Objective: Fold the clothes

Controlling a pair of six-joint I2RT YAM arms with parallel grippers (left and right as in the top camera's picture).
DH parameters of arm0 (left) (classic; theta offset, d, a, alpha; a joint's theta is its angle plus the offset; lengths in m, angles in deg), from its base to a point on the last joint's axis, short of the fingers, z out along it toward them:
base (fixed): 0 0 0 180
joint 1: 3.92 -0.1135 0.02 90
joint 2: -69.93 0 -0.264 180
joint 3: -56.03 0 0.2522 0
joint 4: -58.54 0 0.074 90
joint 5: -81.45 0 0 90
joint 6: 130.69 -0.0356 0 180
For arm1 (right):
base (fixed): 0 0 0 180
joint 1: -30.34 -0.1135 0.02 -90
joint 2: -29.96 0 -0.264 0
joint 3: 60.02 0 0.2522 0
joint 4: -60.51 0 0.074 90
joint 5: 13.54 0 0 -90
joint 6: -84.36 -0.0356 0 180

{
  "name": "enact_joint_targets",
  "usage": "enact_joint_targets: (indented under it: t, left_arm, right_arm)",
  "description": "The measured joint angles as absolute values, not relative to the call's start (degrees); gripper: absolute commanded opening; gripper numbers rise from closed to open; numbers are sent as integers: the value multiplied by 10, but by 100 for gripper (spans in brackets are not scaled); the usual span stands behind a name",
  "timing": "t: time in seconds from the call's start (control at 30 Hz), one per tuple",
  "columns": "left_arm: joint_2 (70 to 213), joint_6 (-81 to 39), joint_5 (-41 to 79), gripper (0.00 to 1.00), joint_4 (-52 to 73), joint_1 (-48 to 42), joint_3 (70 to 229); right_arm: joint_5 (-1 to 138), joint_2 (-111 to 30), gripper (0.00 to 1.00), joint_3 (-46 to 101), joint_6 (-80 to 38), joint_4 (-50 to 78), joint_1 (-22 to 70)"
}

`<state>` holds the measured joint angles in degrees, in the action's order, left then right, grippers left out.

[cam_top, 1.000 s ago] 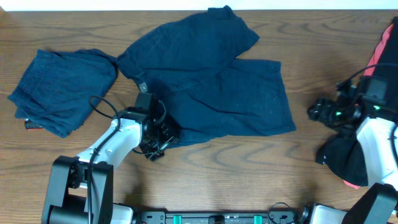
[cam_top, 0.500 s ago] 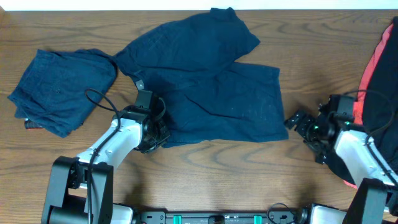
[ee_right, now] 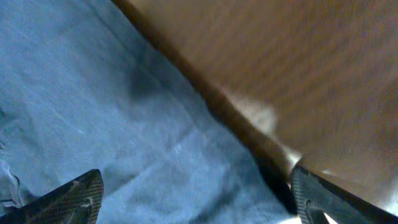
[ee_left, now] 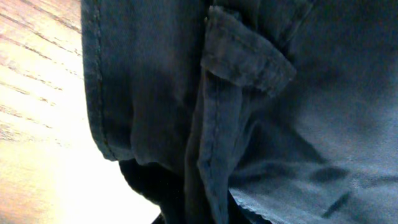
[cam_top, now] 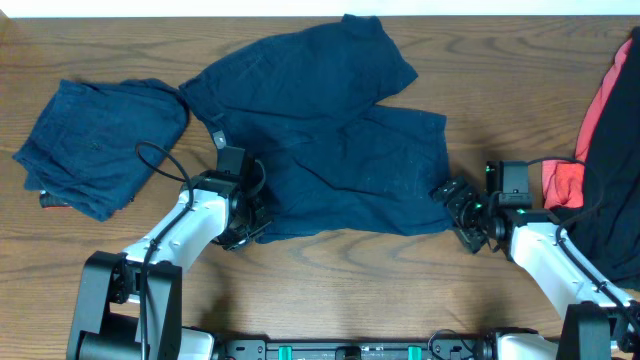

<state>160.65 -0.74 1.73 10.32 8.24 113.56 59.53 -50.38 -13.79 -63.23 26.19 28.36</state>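
Blue cloth (ee_right: pixel 112 124) (blurred) between parted jaws

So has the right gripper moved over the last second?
Yes. The right gripper moved left in the overhead view, away from the red and black garments at the right edge, to the navy shorts hem.

3 lots of clothes on the table (cam_top: pixel 360 290), with 1 gripper at each near corner of the middle lot.
The middle shorts (cam_top: pixel 330 130) lie spread at the centre. The left shorts (cam_top: pixel 100 140) lie apart to their left, and a heap of garments (cam_top: pixel 612 150) lies at the right edge. The left gripper (cam_top: pixel 245 215) is at the middle shorts' near-left corner and the right gripper (cam_top: pixel 455 207) at their near-right corner, over the hem.
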Motion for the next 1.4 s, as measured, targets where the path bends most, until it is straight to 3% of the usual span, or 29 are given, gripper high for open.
enact_joint_targets:
  t: [0.33,0.5,0.67,0.83,0.97,1.0,1.03,1.27,1.4]
  left_arm:
    - [1606,-13,17,6,103,82,1136]
    - [1606,-16,17,6,103,82,1136]
    - [1606,-17,17,6,102,82,1136]
    - [1606,-17,16,6,92,82,1136]
    - [1606,-17,15,6,85,82,1136]
    - [1606,-17,15,6,83,82,1136]
    - [1606,-17,15,6,80,82,1136]
    - [1602,-20,15,6,54,82,1136]
    - [1563,-22,15,6,5,92,1129]
  right_arm:
    - [582,-497,93,-133,-668,169,274]
    - [593,-497,81,-137,-693,185,274]
    - [629,-501,59,-144,-709,250,259]
    - [664,-506,52,-148,-716,273,238]
    - [684,-515,19,-148,-713,277,226]
    - [688,-520,6,-147,-715,277,226]
    - [690,-522,1,-147,-714,279,226]
    - [699,-529,1,-148,-681,297,227]
    - [705,-502,1,-142,-629,223,238]
